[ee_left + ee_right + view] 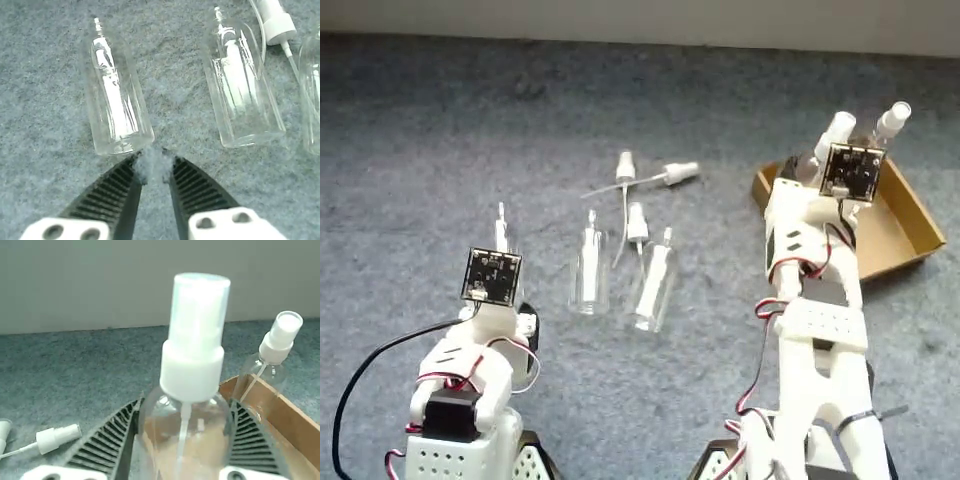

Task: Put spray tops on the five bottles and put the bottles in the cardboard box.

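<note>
- Pinching a capped bottle point(182, 440) upright between the right fingers point(102, 442), at the corner of the box point(280, 412); hard telling whether lifted or resting.
- Standing in the box just beside it, a second bottle point(272, 360), top on.
- Advising a straight, slow descent; keeping clear of the second bottle to avoid tipping it; spreading the fingers only once the base is sitting flat on the box floor.
- Hovering low over the desk point(45, 125), the left fingers point(117, 192) nearly together, gripping nothing; tips just beside the base of a bare bottle point(115, 100).
- Lying nearby, another bottle point(242, 90) and a loose top point(277, 22); capping not yet done there.
</note>
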`<action>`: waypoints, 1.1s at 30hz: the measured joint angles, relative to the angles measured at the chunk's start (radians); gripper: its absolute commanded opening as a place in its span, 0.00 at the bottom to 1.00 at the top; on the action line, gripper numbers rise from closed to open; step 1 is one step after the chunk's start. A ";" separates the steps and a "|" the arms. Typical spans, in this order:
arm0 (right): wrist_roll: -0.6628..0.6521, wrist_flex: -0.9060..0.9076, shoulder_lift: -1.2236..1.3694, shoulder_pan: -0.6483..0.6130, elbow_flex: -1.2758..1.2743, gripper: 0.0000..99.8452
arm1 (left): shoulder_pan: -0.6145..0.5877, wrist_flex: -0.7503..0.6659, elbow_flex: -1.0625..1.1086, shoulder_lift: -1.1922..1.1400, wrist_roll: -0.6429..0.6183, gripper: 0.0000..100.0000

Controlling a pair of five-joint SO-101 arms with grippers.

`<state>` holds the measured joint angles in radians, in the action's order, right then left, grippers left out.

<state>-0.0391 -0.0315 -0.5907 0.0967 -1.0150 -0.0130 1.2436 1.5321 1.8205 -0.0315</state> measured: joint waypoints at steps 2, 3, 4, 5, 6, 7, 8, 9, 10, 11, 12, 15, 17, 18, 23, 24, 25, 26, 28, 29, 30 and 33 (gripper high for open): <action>0.000 -0.066 0.080 0.000 0.029 0.21 | 0.000 0.000 0.006 0.000 0.000 0.00; 0.000 -0.092 0.118 0.000 0.040 0.21 | 0.000 0.000 0.011 0.000 0.000 0.00; 0.000 -0.115 0.153 0.000 0.052 0.21 | 0.000 0.000 0.018 0.000 0.000 0.00; 0.000 -0.135 0.192 0.000 0.068 0.21 | 0.000 -0.006 0.029 0.000 0.000 0.00; 0.000 -0.150 0.224 0.002 0.081 0.21 | 0.000 -0.017 0.040 0.000 0.000 0.00; 0.000 -0.163 0.255 0.003 0.097 0.21 | 0.000 -0.032 0.051 0.000 0.000 0.00; 0.000 -0.175 0.284 0.003 0.112 0.21 | 0.000 -0.046 0.064 0.000 0.000 0.00; 0.000 -0.186 0.310 0.003 0.127 0.21 | 0.000 -0.061 0.077 0.000 0.000 0.00; 0.000 -0.198 0.338 0.003 0.143 0.21 | 0.000 -0.072 0.081 0.000 0.000 0.00; 0.000 -0.215 0.362 0.003 0.157 0.21 | 0.000 -0.080 0.084 0.000 0.000 0.00; 0.000 -0.238 0.390 0.003 0.170 0.21 | 0.000 -0.083 0.084 0.000 0.000 0.00; 0.000 -0.302 0.462 0.003 0.207 0.21 | 0.000 -0.087 0.084 0.000 0.000 0.00; 0.000 -0.331 0.506 0.003 0.229 0.21 | 0.000 -0.089 0.084 0.000 0.000 0.00; 0.000 -0.345 0.531 0.003 0.239 0.21 | 0.000 -0.089 0.084 0.000 0.000 0.00; 0.000 -0.407 0.629 0.003 0.288 0.21 | 0.000 -0.089 0.084 0.000 0.000 0.00; 0.000 -0.422 0.646 0.003 0.288 0.21 | 0.000 -0.089 0.084 0.000 0.000 0.00; 0.000 -0.440 0.663 0.003 0.288 0.21 | 0.000 -0.089 0.084 0.000 0.000 0.00; 0.000 -0.462 0.677 0.003 0.288 0.21 | 0.000 -0.089 0.084 0.000 0.000 0.00; 0.000 -0.500 0.701 0.003 0.288 0.21 | 0.000 -0.089 0.084 0.000 0.000 0.00; 0.000 -0.516 0.713 0.003 0.288 0.21 | 0.000 -0.089 0.084 0.000 0.000 0.00; 0.000 -0.526 0.724 0.003 0.288 0.21 | 0.000 -0.089 0.084 0.000 0.000 0.00; 0.000 -0.551 0.749 0.006 0.288 0.21 | 0.000 -0.089 0.084 0.000 0.000 0.00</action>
<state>-0.0391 -0.5823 0.1580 0.1028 -0.7265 -0.0130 1.1546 1.6164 1.8205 -0.0315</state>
